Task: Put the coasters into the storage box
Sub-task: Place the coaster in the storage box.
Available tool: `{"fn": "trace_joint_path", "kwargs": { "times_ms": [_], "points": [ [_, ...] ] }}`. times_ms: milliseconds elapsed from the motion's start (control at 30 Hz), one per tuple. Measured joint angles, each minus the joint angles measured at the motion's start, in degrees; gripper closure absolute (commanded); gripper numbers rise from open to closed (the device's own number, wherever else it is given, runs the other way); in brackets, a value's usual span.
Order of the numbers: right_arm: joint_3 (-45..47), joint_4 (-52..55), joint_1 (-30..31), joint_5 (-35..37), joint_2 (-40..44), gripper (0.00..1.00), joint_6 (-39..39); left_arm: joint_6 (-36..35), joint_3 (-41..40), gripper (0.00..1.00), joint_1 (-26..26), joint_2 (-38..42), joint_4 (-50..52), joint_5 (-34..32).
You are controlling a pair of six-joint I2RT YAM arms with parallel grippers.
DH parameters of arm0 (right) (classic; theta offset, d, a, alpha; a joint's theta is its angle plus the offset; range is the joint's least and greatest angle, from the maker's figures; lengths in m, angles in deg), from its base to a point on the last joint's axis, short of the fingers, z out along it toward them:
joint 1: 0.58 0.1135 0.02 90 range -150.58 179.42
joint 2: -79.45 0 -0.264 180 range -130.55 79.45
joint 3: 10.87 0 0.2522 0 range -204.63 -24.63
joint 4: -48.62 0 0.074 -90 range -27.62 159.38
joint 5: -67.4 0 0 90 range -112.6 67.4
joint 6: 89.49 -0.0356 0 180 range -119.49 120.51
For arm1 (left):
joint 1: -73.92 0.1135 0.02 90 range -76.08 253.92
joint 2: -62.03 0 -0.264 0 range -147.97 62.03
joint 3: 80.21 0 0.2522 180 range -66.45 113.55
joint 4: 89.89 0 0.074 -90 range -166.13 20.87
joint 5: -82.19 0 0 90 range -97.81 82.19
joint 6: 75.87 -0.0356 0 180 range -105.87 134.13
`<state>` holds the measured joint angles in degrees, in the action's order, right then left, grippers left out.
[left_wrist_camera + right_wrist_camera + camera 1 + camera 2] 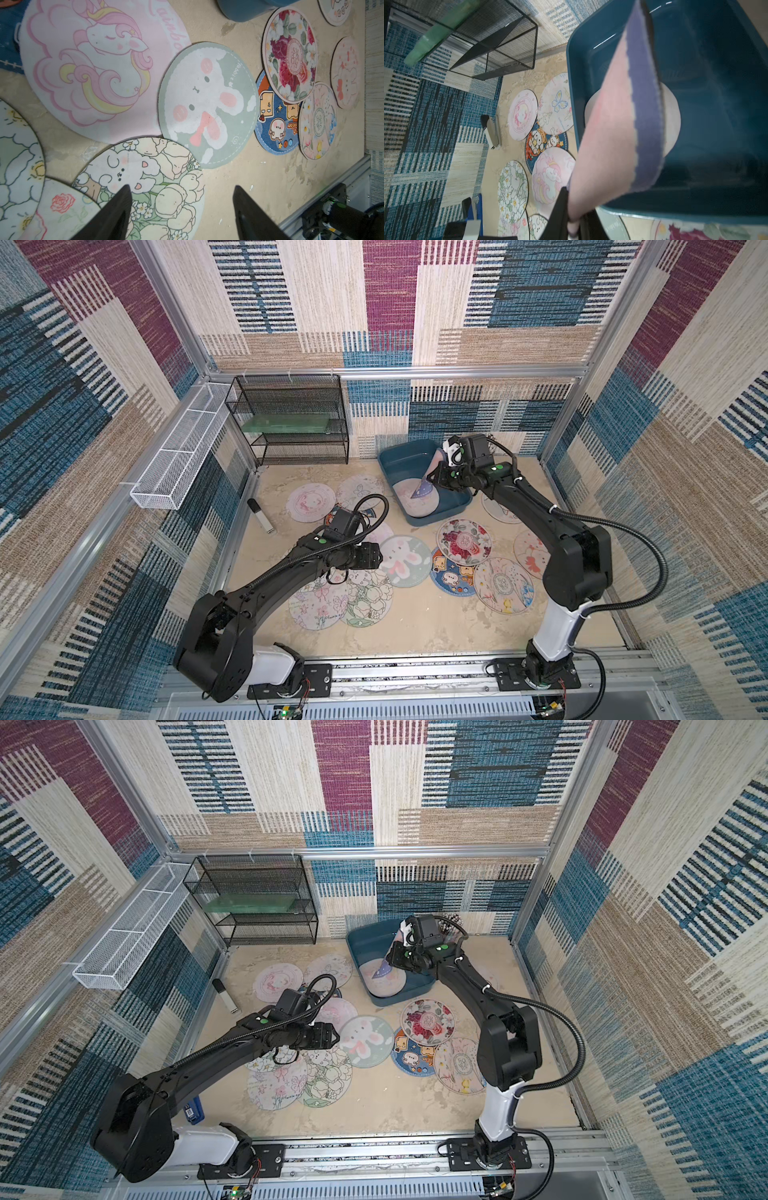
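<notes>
One thin round coaster, pink with a purple scalloped band point(612, 135), hangs edge-down from the right gripper point(574, 218), whose black jaws are pinched tight on its rim. It droops into the teal-blue rectangular plastic storage box point(387, 472). Its lower edge reaches toward a pale round coaster point(424, 510) lying flat on the box floor, though whether the two touch cannot be told.

Read a top view as a dial with twelve at the back wall. The box then stands at about one o'clock on the mottled beige table point(415, 626).

The left gripper point(181, 186) grasps nothing. Its two dark fingers stand wide apart, near the table's middle on the nine o'clock side. Below them lies a cream round coaster printed with tulips and a white bunny point(149, 182). A grey-green round coaster with a white rabbit point(405, 560) lies flat just to the three o'clock side of that gripper. It touches the tulip coaster and a pink round coaster with a unicorn point(93, 62).

A dozen or so coasters lie flat on the table outside the box, many overlapping, spread from ten o'clock round to four. Among them a round rose-patterned coaster point(463, 541) sits just at six o'clock of the box, partly over a dark blue round cartoon coaster point(451, 578).

A black wire-mesh shelf rack point(291, 418) stands at eleven o'clock against the back wall.
</notes>
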<state>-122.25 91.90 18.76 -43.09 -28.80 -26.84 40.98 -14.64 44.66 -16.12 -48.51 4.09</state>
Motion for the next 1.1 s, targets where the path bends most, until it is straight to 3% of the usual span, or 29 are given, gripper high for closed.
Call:
{"fn": "trace_joint_path", "kwargs": {
  "times_ms": [233, 433, 867, 1100],
  "points": [
    [-9.42, -4.68, -1.16, -2.62, -12.5, 0.85, 0.59, 0.44, -1.38, 0.24, 0.13, 1.99, 0.09, -0.24],
    [-11.52, -7.19, -3.48, -4.9, -19.02, 0.85, -1.14, 0.5, -1.73, 0.24, 0.2, 3.52, 0.55, -1.29],
    [-9.66, 0.68, -7.39, -4.81, -21.94, 0.83, -2.54, 0.35, -1.73, 0.24, 1.38, 3.69, 1.11, -2.49],
    [-9.57, 3.76, -7.74, -3.78, -21.94, 0.69, -2.58, 0.17, -1.73, 0.24, 1.4, 3.32, 1.11, -2.49]
  ]
}}
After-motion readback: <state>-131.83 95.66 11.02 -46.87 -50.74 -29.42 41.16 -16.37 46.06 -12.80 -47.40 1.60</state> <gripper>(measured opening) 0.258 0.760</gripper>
